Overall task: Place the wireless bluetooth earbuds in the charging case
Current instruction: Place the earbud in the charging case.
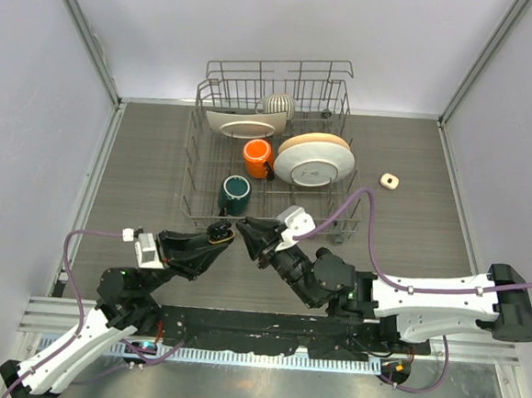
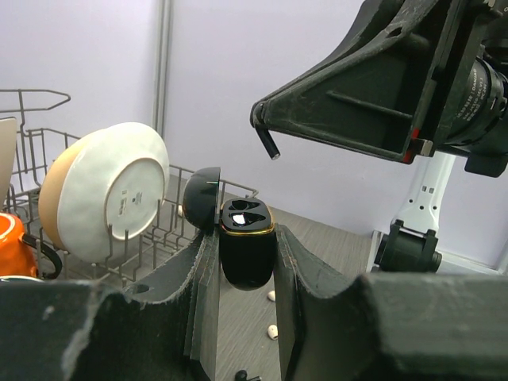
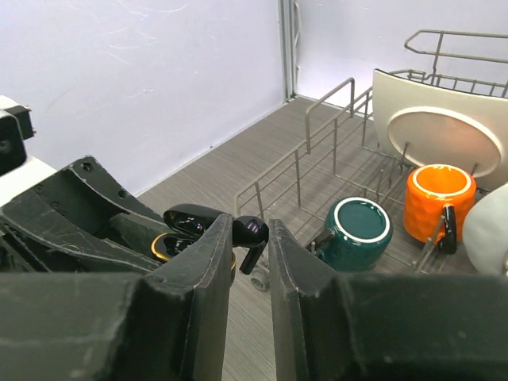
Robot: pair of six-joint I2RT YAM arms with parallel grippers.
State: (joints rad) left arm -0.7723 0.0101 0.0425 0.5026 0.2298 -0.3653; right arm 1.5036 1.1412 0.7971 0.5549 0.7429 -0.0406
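Observation:
My left gripper [image 1: 219,236] [image 2: 245,240] is shut on a black charging case [image 2: 247,252] with a gold rim. It holds the case upright above the table with the lid [image 2: 202,198] open. My right gripper [image 1: 244,226] [image 3: 251,227] is shut on a black earbud [image 3: 255,235], stem pointing down, just beside and above the open case [image 3: 168,244]. The stem [image 2: 267,142] also shows in the left wrist view. Two cream-white earbuds [image 2: 271,296] [image 2: 273,332] and another black earbud [image 2: 240,375] lie on the table below the case.
A wire dish rack [image 1: 197,171] stands behind the grippers. It holds a teal mug [image 1: 236,195], an orange mug [image 1: 257,158], plates [image 1: 312,158] and a ribbed bowl [image 1: 278,105]. A small cream case [image 1: 390,180] lies on the table at the right.

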